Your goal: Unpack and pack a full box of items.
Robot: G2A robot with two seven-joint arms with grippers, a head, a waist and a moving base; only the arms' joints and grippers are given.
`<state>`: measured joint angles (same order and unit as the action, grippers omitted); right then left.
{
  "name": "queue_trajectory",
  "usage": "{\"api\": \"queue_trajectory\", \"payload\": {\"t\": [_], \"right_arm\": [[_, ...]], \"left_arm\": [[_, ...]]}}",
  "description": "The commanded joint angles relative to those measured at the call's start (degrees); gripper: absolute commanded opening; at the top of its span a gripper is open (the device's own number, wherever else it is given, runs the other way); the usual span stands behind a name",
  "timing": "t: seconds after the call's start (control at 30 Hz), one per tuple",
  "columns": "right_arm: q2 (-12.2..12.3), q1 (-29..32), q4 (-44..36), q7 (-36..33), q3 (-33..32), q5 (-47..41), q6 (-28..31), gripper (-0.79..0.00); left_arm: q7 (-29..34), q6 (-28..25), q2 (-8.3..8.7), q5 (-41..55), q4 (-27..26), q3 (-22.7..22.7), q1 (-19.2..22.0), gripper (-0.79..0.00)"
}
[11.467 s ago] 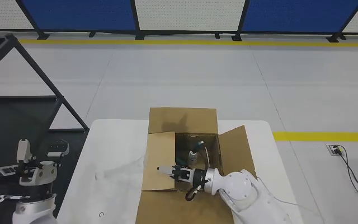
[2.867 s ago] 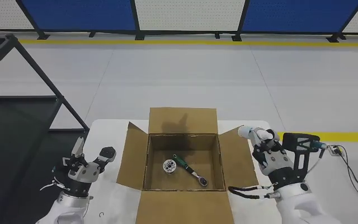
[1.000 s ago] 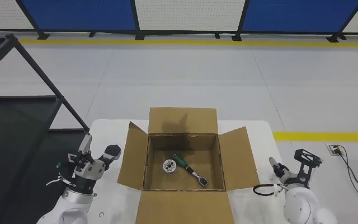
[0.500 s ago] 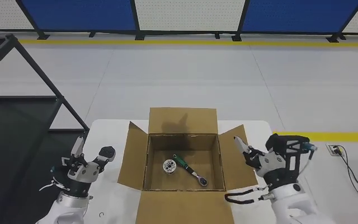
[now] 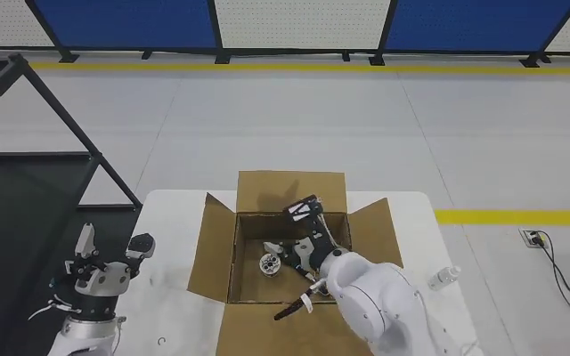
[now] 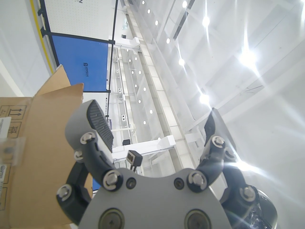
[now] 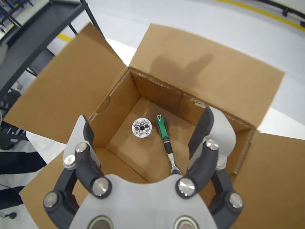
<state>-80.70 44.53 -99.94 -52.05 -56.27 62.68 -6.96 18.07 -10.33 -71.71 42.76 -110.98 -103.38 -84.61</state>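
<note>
The open cardboard box (image 5: 291, 190) stands mid-table with its flaps spread. On its floor lie a round silver metal part (image 7: 141, 127) and a green-handled ratchet wrench (image 7: 164, 139), side by side. My right gripper (image 7: 145, 114) hangs above the box opening, open and holding nothing. In the top view the right gripper (image 5: 294, 252) sits over the box's middle, next to the silver part (image 5: 270, 262), and the arm covers the wrench. My left gripper (image 5: 113, 245) is off the table's left edge. The left gripper (image 6: 153, 107) points up at the ceiling, open and holding nothing.
The white table (image 5: 169, 267) has bare room left of the box. A small pale bottle-like object (image 5: 443, 278) lies at its right edge. A black metal rack (image 5: 44, 178) stands to the left. The box's left flap (image 6: 35, 125) is close beside the left gripper.
My right arm has swung from the box's right side to over the box opening. The left gripper has drawn back left, away from the box.
</note>
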Motion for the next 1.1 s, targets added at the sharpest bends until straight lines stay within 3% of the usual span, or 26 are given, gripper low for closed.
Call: {"api": "queue_trajectory", "payload": {"t": [0.0, 0.37, 0.93, 0.97, 1.0, 1.07], "right_arm": [[-0.57, -2.1, 5.84, -0.75, 1.27, -2.63, 0.35, 0.0], [-3.13, -6.5, 20.21, -0.98, 7.79, -9.12, 3.13, 0.0], [-7.91, -12.38, 36.06, 5.86, 15.91, -7.47, -0.6, 0.0], [-8.15, -12.62, 36.76, 6.09, 16.18, -7.31, -0.78, -0.095], [-8.4, -12.86, 37.41, 6.21, 16.41, -7.31, -0.82, -0.397], [-8.86, -13.35, 38.73, 6.38, 16.75, -7.46, -0.67, -0.499]], "left_arm": [[0.06, -0.07, -0.01, 0.14, -0.06, -0.3, -0.32, 0.0], [0.63, 1.2, 0.02, -0.76, -0.07, 0.08, 0.29, 0.0], [0.7, 1.23, -0.03, -0.44, 0.68, 0.14, 0.83, 0.0], [0.72, 1.18, -0.03, -0.44, 0.68, 0.11, 0.77, 0.0], [0.65, 1.13, -0.05, -0.38, 0.68, 0.08, 0.73, 0.0], [0.6, 1.05, -0.06, -0.41, 0.68, 0.01, 0.61, 0.0]]}}
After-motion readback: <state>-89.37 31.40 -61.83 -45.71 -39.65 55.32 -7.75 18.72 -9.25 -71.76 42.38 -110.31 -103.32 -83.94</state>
